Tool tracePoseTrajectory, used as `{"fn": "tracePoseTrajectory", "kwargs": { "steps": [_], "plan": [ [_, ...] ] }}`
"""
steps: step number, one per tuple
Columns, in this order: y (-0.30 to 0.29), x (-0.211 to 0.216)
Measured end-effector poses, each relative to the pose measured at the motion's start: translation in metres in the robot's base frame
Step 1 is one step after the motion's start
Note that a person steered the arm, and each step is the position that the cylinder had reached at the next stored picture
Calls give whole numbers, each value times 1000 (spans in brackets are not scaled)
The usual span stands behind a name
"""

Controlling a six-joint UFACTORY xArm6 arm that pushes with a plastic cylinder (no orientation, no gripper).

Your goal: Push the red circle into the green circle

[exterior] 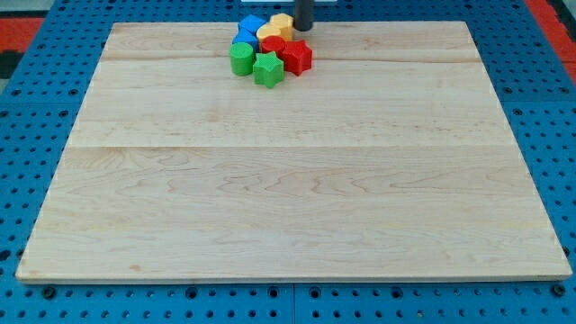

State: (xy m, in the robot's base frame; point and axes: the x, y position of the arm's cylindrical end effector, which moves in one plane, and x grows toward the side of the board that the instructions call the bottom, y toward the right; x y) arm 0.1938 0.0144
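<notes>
A: Wooden board on a blue pegboard, nearly all of it bare; every block sits in one cluster at the view's top edge. Where's the red circle?

B: The red circle lies in the middle of the cluster, just up and to the view's right of the green circle. They look touching or very nearly so; I can't tell which.

A: And the rod?

B: My tip is up and to the right of the red circle, beside the yellow blocks. There are no jaws to open or close, only a plain rod holding nothing. The line from tip through red circle runs down-left, roughly toward the green circle, so I judge a push that way suits, though a yellow block stands between.

A: Count them.

B: Two red: the circle and a red star. Two green: the circle and a green star. Two yellow, the second by my tip. Blue blocks, seemingly two, their shapes unclear.
</notes>
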Motion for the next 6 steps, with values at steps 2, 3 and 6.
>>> {"fn": "tracePoseTrajectory", "kwargs": {
  "steps": [2,3,6],
  "plan": [
    [-2,0],
    [-2,0],
    [-12,53]
  ]
}}
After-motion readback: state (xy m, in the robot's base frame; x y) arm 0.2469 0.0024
